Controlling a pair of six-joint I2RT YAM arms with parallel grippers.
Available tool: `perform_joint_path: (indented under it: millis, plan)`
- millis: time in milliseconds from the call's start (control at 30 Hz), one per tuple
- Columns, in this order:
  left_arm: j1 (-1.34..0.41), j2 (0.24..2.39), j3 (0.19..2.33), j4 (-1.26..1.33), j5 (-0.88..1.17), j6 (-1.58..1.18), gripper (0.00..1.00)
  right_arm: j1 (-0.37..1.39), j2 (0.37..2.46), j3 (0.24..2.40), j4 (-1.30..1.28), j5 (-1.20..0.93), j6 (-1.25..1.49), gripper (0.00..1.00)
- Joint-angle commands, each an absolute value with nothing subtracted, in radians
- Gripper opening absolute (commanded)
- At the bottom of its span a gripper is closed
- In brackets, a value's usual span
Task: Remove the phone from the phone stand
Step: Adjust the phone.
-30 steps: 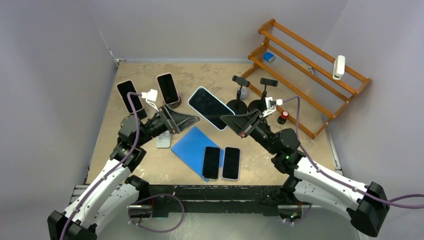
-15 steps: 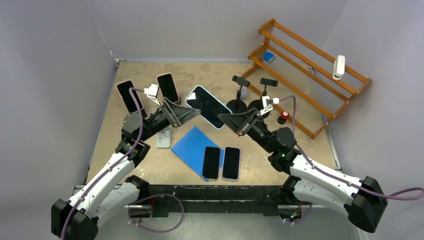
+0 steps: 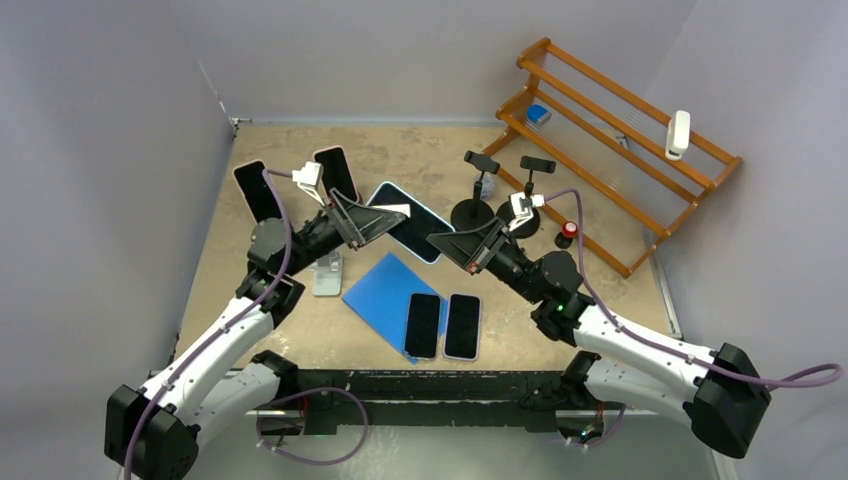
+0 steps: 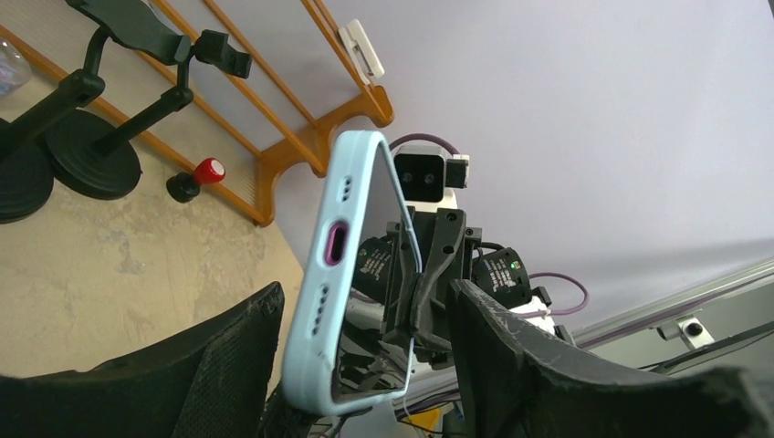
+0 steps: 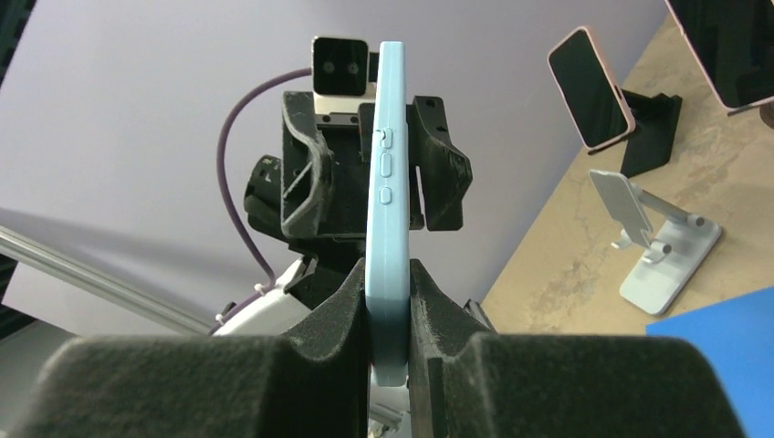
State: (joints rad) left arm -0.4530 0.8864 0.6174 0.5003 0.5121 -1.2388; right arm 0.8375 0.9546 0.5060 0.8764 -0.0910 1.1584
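Phone (image 3: 415,228) aloft between two claws, off the phone stand (image 3: 327,276)
Nearest, the white phone stand rests on the surface (image 3: 420,155), at 8 o'clock from the phone. The right claw (image 3: 434,241), clenched on the blue-cased phone's 4 o'clock end, holds it in the air; farther back the left claw (image 3: 395,212) straddles its 10 o'clock end, fingers spread.

The mat (image 3: 380,292) is plain royal blue on a mottled sandy-tan table (image 3: 420,155). Beyond the mat, the phone (image 3: 415,228) has a pale blue case and black screen. Left of the mat the phone stand (image 3: 327,277) is white; right of it, the rack (image 3: 640,100) is orange-brown.
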Motion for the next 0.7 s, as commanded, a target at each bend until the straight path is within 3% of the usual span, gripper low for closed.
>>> perform_joint_path:
  millis: [0,233,533,667]
  plan:
    - [-0.457,0.862,0.668,0.517,0.499,-1.214,0.66,0.837,0.917,0.585,0.959,-0.104,1.146,0.00]
    - [-0.454,0.749,0.724,0.281,0.443,-1.059,0.92,0.837,0.809,0.580,0.792,-0.113,1.107,0.00]
    - [-0.454,0.710,0.814,0.007,0.541,-0.946,0.98,0.836,0.701,0.631,0.579,-0.247,0.986,0.00]
    - [-0.454,0.659,0.783,0.029,0.640,-0.958,0.98,0.836,0.662,0.658,0.506,-0.333,0.945,0.00]
